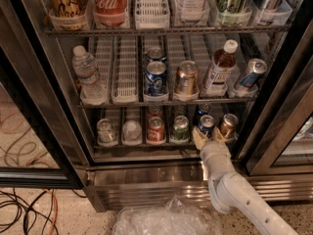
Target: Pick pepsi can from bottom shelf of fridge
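Observation:
The fridge stands open, its ribbed steel base below. On the bottom shelf the dark-blue pepsi can stands second from the right, between a green can and a copper-brown can. My gripper on the white arm reaches up from the lower right to the front of the pepsi can. It is open, with one finger at each side of the can's lower part. The can's bottom is hidden behind the gripper.
A red can and two pale containers stand left on the bottom shelf. The middle rack holds a water bottle, another blue can, a copper can and a tea bottle. Crumpled plastic and cables lie on the floor.

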Robot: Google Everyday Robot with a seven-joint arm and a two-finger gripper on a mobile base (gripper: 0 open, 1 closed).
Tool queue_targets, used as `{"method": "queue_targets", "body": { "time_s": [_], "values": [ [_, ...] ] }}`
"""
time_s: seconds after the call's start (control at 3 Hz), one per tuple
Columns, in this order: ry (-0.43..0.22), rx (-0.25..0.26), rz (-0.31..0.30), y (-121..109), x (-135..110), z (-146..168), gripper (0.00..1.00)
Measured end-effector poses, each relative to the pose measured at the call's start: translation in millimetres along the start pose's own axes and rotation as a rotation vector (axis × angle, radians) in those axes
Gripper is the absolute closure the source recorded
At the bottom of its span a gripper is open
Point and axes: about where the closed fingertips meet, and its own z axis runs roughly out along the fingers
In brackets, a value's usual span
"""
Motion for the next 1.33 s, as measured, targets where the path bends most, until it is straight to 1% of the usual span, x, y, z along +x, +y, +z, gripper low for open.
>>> {"method": "queue_targets", "body": {
  "time_s": [0.33,0.67,1.0,1.33],
  "values": [
    [-0.004,-0.001,0.006,0,-1,11,0.42],
    [0.005,0.001,0.003,2,3,24,0.36],
    [0.005,0.001,0.003,2,3,24,0.55],
    [0.005,0.001,0.003,2,3,24,0.78]
  ]
}}
